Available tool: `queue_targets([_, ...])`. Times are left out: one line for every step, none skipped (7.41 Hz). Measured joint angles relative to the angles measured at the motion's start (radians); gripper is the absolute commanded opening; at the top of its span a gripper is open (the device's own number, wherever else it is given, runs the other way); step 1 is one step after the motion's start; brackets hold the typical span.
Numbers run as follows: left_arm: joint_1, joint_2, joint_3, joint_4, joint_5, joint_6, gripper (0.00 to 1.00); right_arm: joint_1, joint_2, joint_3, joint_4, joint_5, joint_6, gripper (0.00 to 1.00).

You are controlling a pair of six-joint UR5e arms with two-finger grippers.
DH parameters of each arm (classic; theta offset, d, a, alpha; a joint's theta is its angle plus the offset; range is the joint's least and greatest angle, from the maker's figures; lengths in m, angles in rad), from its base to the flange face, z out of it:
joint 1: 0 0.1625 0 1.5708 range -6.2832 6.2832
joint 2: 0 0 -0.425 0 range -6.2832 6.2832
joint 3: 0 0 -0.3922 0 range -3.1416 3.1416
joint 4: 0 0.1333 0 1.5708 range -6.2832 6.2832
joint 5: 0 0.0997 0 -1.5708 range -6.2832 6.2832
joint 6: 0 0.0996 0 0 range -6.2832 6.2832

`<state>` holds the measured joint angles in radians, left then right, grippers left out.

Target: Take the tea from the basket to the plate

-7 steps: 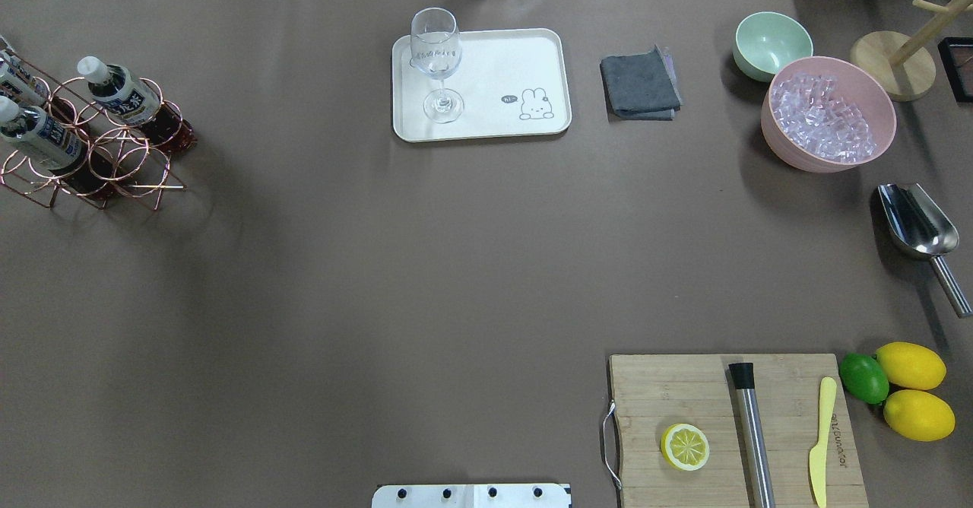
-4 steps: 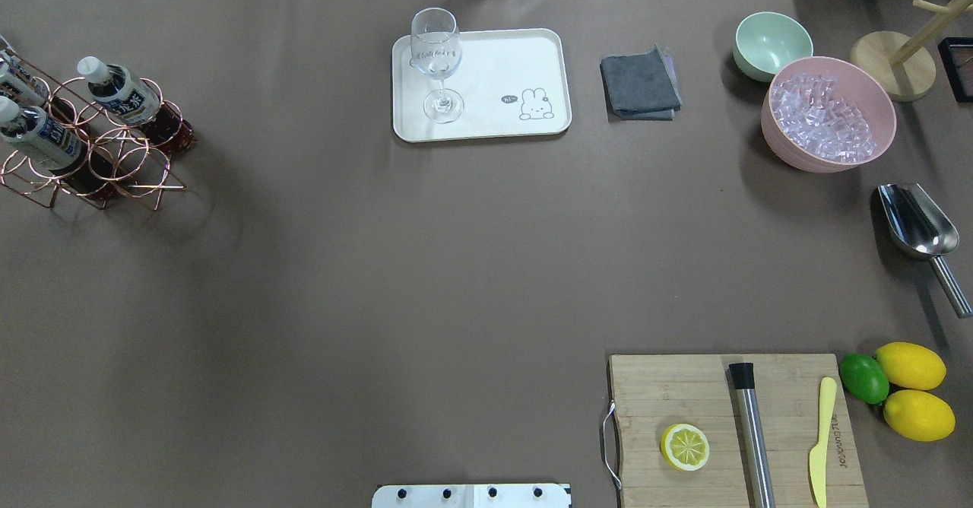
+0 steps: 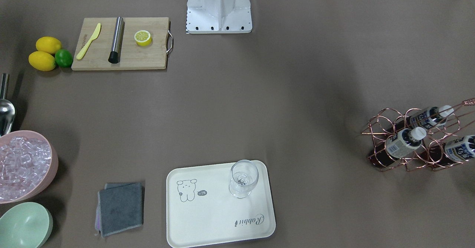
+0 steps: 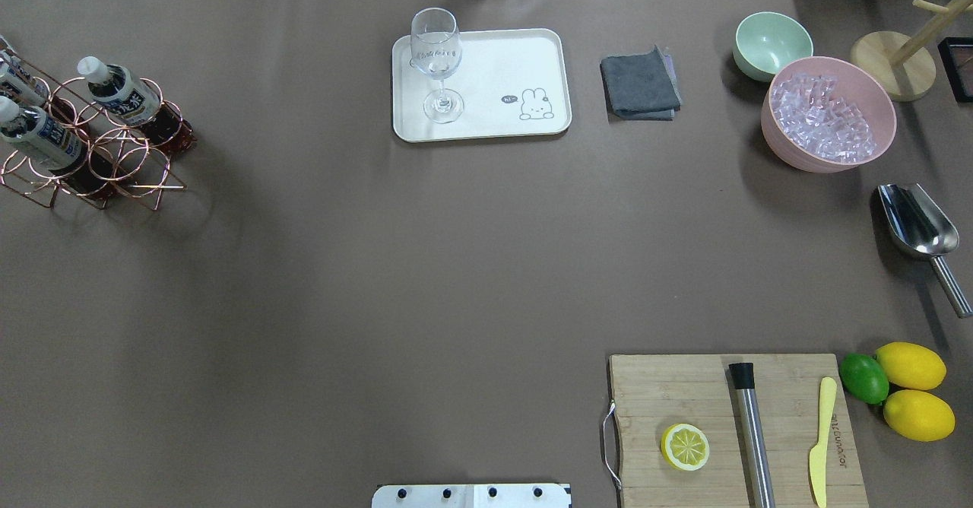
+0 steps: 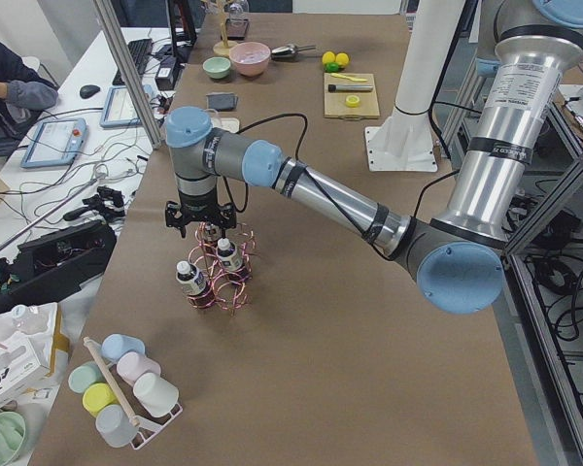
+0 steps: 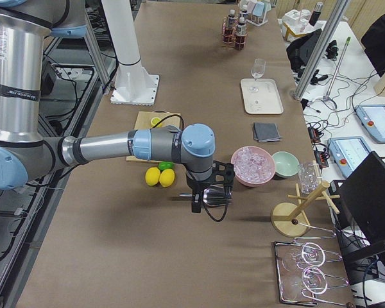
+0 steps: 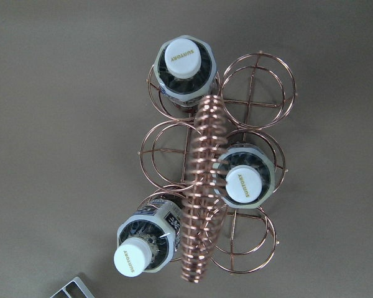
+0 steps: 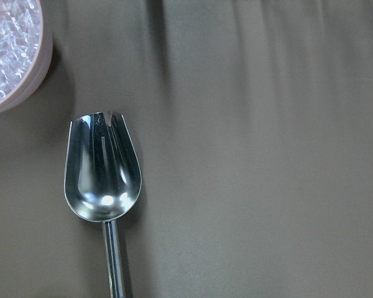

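Three tea bottles stand in a copper wire basket (image 4: 114, 173) at the table's far left: one (image 4: 122, 96) nearest the middle, one (image 4: 42, 139) in front, one (image 4: 15, 82) at the edge. The left wrist view looks straight down on their white caps (image 7: 183, 56), (image 7: 243, 183), (image 7: 132, 261). The cream plate (image 4: 502, 59) sits at the far middle and carries a wine glass (image 4: 437, 67). My left gripper (image 5: 204, 228) hangs just above the basket; it shows in the left side view alone, and it is open. My right gripper (image 6: 208, 197) hovers over a metal scoop (image 8: 102, 174); it is open.
A grey cloth (image 4: 640, 84), mint bowl (image 4: 771, 42) and pink bowl of ice (image 4: 828, 112) lie right of the plate. A cutting board (image 4: 684, 394) with lemon half, muddler and knife sits near right, beside lemons (image 4: 912, 390). A wooden stand (image 4: 893, 63) is far right.
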<state>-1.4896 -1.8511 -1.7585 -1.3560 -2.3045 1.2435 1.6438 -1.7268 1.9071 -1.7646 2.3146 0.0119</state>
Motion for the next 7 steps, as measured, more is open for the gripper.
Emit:
queue_targets([0.004, -0.018, 0.015, 0.005, -0.003, 0.0, 0.97, -0.001, 0.003, -0.003, 0.0, 0.006, -0.006, 1.0])
queue_targets([0.006, -0.028, 0.025, 0.015, -0.014, 0.0, 0.97, -0.001, 0.004, -0.003, -0.001, 0.01, -0.008, 1.0])
queue_targets([0.008, -0.032, 0.03, 0.022, -0.023, 0.0, 0.97, 0.0, 0.004, -0.004, -0.001, 0.011, -0.009, 1.0])
queue_targets([0.017, -0.037, 0.032, 0.026, -0.029, 0.0, 0.97, 0.0, 0.004, -0.004, -0.002, 0.012, -0.01, 1.0])
queue_targets([0.026, -0.048, 0.042, 0.028, -0.034, 0.0, 0.97, 0.0, 0.005, 0.0, -0.003, 0.011, -0.01, 1.0])
queue_targets([0.033, -0.067, 0.061, 0.033, -0.052, -0.002, 0.97, 0.0, 0.006, 0.001, -0.005, 0.012, -0.01, 1.0])
queue_targets([0.036, -0.079, 0.074, 0.042, -0.067, -0.004, 0.96, 0.0, 0.007, -0.001, -0.007, 0.015, -0.01, 1.0])
